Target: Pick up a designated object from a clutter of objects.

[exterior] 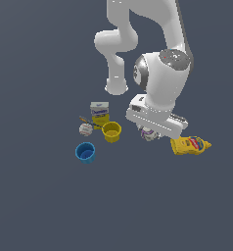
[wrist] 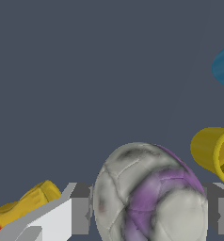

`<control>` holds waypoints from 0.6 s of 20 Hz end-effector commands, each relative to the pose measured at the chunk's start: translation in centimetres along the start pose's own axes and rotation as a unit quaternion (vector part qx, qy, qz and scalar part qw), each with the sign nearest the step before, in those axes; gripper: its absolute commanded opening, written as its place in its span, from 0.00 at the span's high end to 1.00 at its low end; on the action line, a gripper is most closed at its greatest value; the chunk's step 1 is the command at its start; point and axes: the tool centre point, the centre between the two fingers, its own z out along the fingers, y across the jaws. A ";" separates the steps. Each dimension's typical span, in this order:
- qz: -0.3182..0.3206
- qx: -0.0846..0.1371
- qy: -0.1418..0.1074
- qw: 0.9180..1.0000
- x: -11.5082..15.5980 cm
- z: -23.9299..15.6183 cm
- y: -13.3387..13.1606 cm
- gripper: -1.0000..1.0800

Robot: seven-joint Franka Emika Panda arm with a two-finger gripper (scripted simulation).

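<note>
End effector (wrist: 147, 216) fingers (wrist: 80, 215) flank white-purple lump (wrist: 151, 197), contact unclear.

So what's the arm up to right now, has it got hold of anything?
Gripper down over white-purple lump, jaws either side; grip unconfirmed. Lump apart from the clutter. Mustard bottle and yellow cup nearby, neither blocking.

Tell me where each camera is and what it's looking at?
Exterior view: off the arm, looking down at the white robot arm over scattered items.
Wrist view: on the wrist, looking past grey fingers flanking the white-purple round lump.
Shared: the lump, yellow cup, blue cup, yellow mustard bottle.
</note>
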 end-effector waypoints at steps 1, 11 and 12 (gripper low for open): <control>0.000 0.000 0.000 1.000 1.1 -2.6 0.3 1.00; 0.000 0.000 0.000 1.000 5.5 -11.9 1.4 1.00; 0.000 0.000 0.000 1.000 5.9 -12.6 1.5 1.00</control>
